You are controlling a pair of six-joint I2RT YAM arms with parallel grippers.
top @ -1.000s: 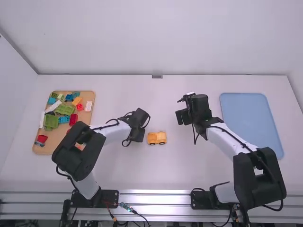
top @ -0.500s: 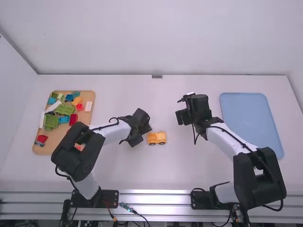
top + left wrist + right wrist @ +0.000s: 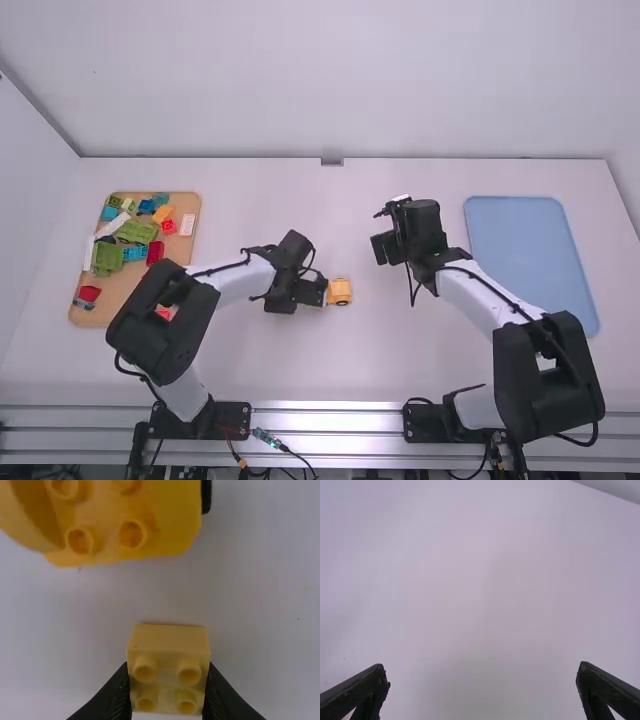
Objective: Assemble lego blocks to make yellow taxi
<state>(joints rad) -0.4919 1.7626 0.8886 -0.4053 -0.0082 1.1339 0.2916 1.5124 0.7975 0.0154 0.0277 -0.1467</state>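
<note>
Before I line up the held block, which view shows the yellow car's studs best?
The left wrist view: studs up close, though the car is cut off. In the high view they're too small to count, beside the left gripper.

Left tool (image 3: pixel 314 291) clamped; right tool (image 3: pixel 384 247) (black, 2 fingers (image 3: pixel 365 685)) spread wide.

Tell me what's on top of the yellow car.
Bare studs and a curved raised part top the car; the yellow block in the left gripper is apart from it. In the high view, that gripper hides part of the car.
</note>
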